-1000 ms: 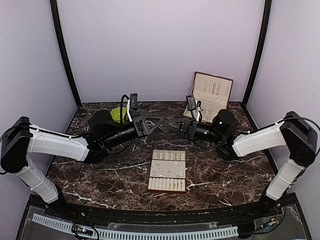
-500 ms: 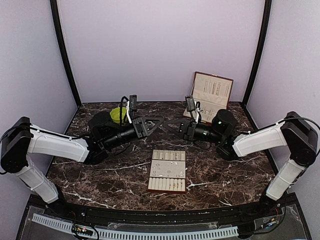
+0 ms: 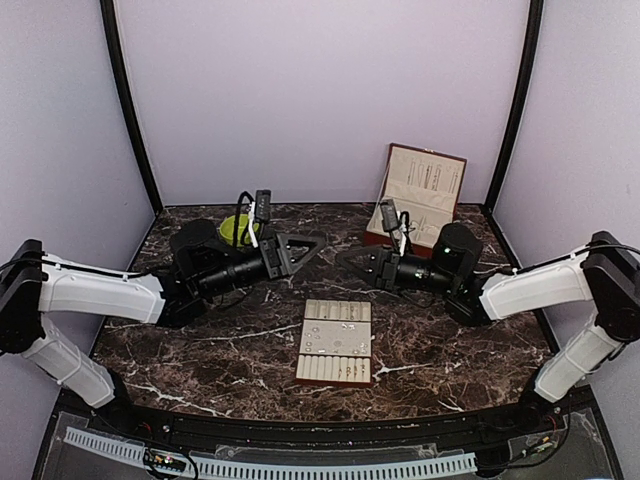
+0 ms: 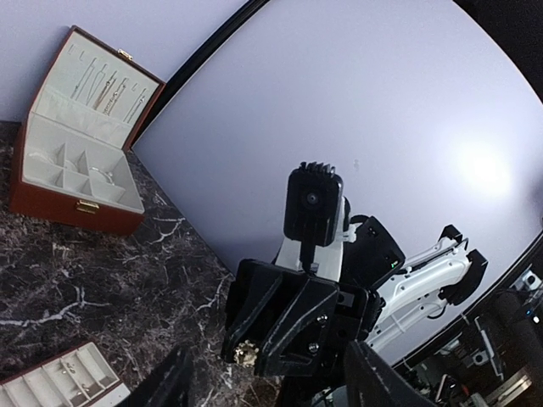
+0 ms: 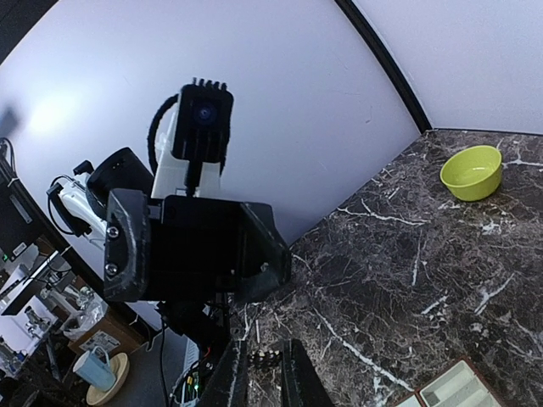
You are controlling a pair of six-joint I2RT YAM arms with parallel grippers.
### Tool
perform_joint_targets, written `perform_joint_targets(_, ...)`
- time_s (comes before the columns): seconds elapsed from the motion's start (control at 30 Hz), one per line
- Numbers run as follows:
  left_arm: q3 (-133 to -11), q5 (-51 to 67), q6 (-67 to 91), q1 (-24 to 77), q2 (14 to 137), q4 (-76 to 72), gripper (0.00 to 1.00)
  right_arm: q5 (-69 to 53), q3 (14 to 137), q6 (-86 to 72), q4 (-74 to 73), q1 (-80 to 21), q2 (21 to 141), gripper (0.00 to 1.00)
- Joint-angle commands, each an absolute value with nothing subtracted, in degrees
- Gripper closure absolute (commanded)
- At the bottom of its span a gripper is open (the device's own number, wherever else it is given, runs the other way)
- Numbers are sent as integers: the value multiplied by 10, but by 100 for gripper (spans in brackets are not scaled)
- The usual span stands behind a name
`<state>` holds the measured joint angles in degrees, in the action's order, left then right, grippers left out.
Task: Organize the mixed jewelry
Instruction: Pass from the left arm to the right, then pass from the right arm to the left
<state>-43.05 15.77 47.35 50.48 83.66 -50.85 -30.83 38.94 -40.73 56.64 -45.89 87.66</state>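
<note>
Right, nearest me on the dark marble counter (image 3: 200,340) sits the beige slotted tray (image 3: 335,370), at about 6 o'clock from the middle, with a few tiny silvery pieces (image 3: 318,335) scattered in its upper slots. Beyond it my two arms meet tip to tip above the counter. The left pincer (image 3: 312,245) is released: on its wrist view the fingers (image 4: 174,383) stand wide apart. The right pincer (image 3: 345,257) faces it from 3 o'clock, clenched on a small piece of jewelry (image 4: 246,354), a glinting speck at the very tip; I cannot tell what kind of piece. The two pincers are just beside each other; whether they touch I cannot tell. Farther back, at 10 o'clock, the lime-green bowl (image 3: 237,230) sits behind the left arm. At 2 o'clock the red-brown jewelry box (image 3: 425,185) stands open, fine chains (image 4: 102,85) hanging in its lid, cream compartments below.
</note>
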Motion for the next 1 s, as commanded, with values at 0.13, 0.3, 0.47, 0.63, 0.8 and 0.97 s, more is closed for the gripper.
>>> perform_joint_targets(0.13,-438,210,386,475,768,-357,31,-315,370,-378,502,-453,836,87)
perform_joint_targets(0.3,-474,295,287,449,761,-256,36,-333,375,-340,393,-453,801,87)
perform_joint_targets(0.47,-532,374,119,450,775,-138,45,-361,393,-300,275,-454,773,87)
perform_joint_targets(0.63,-556,357,-54,487,786,-63,51,-398,415,-289,197,-462,770,87)
perform_joint_targets(0.8,-560,306,-183,518,799,-46,57,-409,433,-284,143,-475,767,86)
perform_joint_targets(0.97,-559,241,-255,547,803,-48,64,-414,449,-279,100,-489,769,86)
